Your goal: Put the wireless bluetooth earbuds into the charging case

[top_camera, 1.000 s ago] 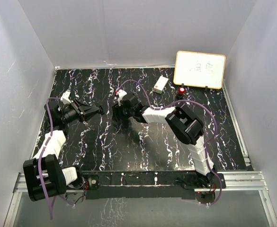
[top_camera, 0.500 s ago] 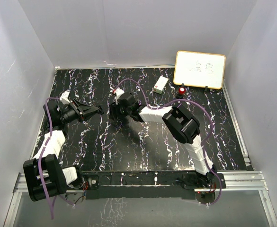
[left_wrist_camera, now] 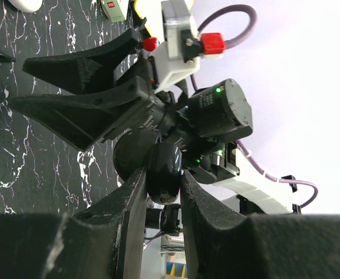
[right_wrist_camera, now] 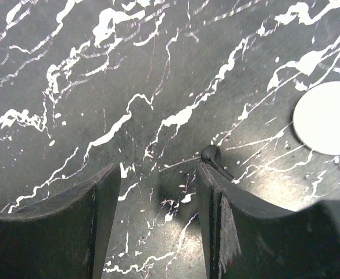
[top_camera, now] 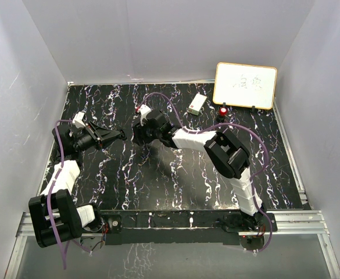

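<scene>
Scene: two arms are set close together over the left half of the marbled counter (top_camera: 175, 186)
Left side: the left gripper (top_camera: 121, 135) is pressed together on a dark round piece, taken to be the case (left_wrist_camera: 165, 168), and is pointed toward the other arm
Right side: the right gripper (right_wrist_camera: 158, 177) is spread and aimed down at the counter, with nothing held
Task's thing: a black earbud (right_wrist_camera: 210, 155) is seen lying on the counter just beyond the tip of one finger of the right gripper, not touching it; a white puck (right_wrist_camera: 326, 125) lies near, on the far side of that finger
Step, as judged: the earbud is being lined up for a pick
Risk one: the earbud sits off-centre beyond one fingertip, so it could be nudged aside or flicked out as the jaws are closed
Risk two: the earbud is tiny and rounded, so a shallow pinch could let it be twisted or dropped before the case is reached
Risk three: the grippers are crowded, and the case could be knocked by the right wrist
</scene>
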Controlling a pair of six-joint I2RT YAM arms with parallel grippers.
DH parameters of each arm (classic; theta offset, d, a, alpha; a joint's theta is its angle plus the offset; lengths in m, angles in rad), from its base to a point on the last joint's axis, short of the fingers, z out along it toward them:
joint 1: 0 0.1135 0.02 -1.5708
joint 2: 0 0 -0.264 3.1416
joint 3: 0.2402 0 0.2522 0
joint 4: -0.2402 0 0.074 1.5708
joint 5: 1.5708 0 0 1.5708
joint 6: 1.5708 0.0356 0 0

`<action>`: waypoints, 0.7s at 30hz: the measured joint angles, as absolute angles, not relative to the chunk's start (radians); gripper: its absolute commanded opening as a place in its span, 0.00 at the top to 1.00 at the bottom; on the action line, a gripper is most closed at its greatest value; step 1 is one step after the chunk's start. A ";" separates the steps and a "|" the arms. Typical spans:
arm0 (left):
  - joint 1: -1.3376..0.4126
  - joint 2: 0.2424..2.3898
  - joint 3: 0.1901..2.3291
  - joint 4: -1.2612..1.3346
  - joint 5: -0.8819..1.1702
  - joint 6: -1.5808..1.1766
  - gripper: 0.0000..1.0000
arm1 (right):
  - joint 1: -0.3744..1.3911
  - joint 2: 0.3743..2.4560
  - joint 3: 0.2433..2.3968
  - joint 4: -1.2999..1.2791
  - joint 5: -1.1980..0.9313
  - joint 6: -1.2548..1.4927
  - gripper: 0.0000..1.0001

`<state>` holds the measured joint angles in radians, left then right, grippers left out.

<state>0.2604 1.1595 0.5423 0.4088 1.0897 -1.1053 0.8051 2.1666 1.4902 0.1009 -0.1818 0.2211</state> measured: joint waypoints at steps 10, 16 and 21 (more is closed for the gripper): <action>0.261 1.159 0.542 0.419 1.090 -1.116 1.00 | 0.794 2.146 1.534 0.050 -0.186 0.149 0.47; 0.266 1.159 0.542 0.419 1.090 -1.119 1.00 | 0.772 2.157 1.579 0.002 -0.196 0.105 0.46; 0.266 1.159 0.542 0.419 1.090 -1.119 1.00 | 0.741 2.170 1.620 -0.006 -0.242 0.091 0.46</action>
<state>0.2665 1.1595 0.5423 0.4194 1.0904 -1.1191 0.7414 2.1704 1.6199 -0.0055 -0.2424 0.0914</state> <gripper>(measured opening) 0.248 0.535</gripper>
